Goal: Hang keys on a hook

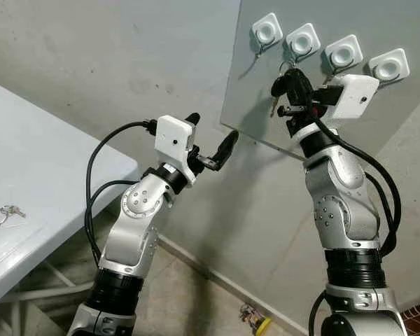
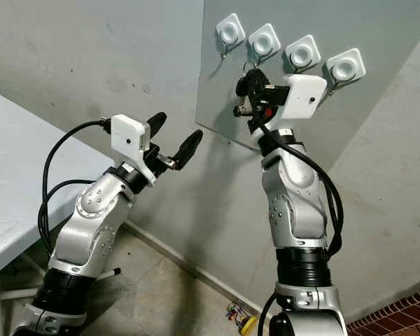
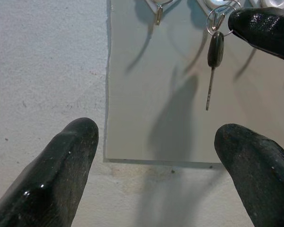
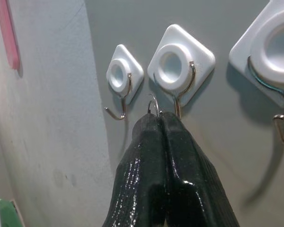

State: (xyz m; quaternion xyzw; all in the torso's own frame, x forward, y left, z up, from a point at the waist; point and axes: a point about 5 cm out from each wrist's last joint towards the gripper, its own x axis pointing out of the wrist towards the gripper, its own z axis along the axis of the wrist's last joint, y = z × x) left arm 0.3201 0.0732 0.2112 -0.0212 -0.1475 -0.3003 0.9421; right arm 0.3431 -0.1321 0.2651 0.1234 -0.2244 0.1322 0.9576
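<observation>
A grey panel [image 1: 322,112] is fixed to the wall, and four white square hook mounts are set in a row along its top. The right gripper [image 4: 158,117] is raised to the second hook [image 4: 180,64] from the left. Its two black fingers are pressed together on the key ring [image 4: 153,105], which is pinched at the very tips, just below the wire curl of that hook and touching or nearly touching it; whether the ring is already over the wire cannot be told. From the ring a black-headed key [image 3: 214,61] hangs straight down against the panel, its metal blade pointing downward, directly below the right gripper's fingertip as seen in the left wrist view. In the head views the key bunch [image 1: 285,89] is seen at the front of the right gripper, beneath the second mount.

The left gripper [image 1: 211,143] is held lower, near the panel's lower left corner, with its fingers spread wide apart and nothing between them.

A second ring of keys [image 1: 3,213] lies on the white table [image 1: 49,175] at the robot's left.
</observation>
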